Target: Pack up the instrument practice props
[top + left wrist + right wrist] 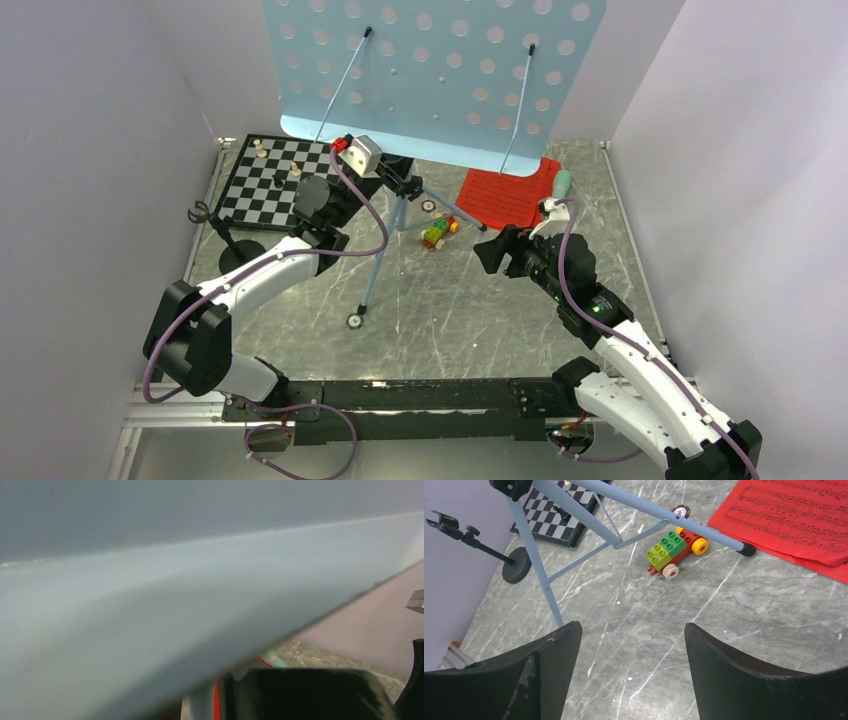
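Music stand: light blue panel punched with round holes, two thin wire page-holders across its face, on a tripod of slim blue tubes with black feet. It stands far centre on the tabletop, a grey, marble-veined surface.

Red sheet-music pages: flat paper with black staves, lying far right under the panel's edge. The print is too small to read. One tripod foot rests at their near edge.

Mint-green microphone: smooth plastic, at the far-right edge of the pages.

Mic stand: black, with a round disc base, a thin rod and a clip at the top, on the left beside the chessboard.

Studded block toy with wheels: between the tripod legs.

Left gripper: at the black joint under the panel. I cannot tell whether it is clamped.

Right gripper: jaws wide apart, holding nothing, above bare tabletop near the toy.
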